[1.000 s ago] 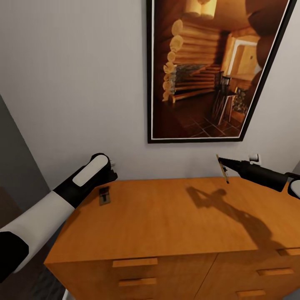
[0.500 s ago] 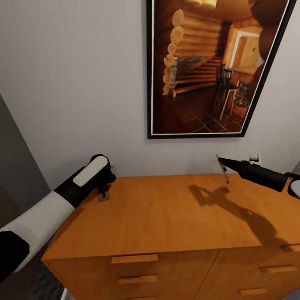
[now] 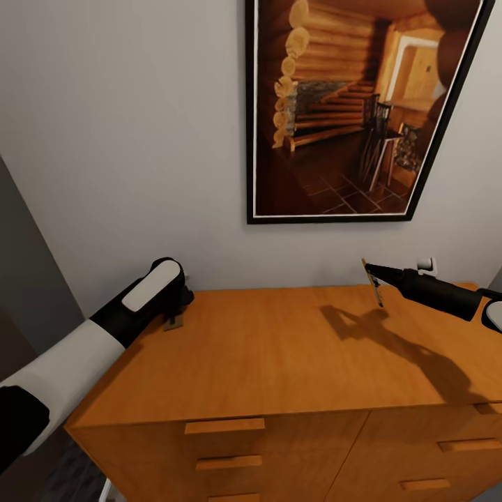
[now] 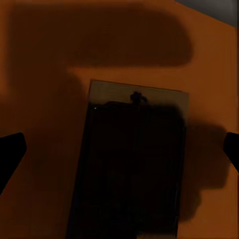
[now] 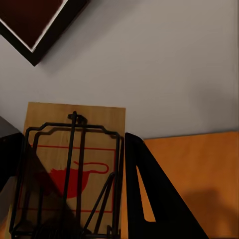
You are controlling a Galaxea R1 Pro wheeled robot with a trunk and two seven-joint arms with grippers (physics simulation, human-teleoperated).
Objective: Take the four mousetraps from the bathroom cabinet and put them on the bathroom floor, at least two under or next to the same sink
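In the head view, the right gripper [image 3: 377, 282] held one mousetrap [image 3: 372, 282] edge-on above the cabinet [image 3: 279, 355], seemingly for carrying; the left arm's wrist hid most of a second mousetrap [image 3: 174, 323] on the top. The left wrist view showed the left gripper [image 4: 119, 154] spread around that shadowed trap, likely poised to grasp. The right wrist view showed fingers [image 5: 149, 194] pinching the board.
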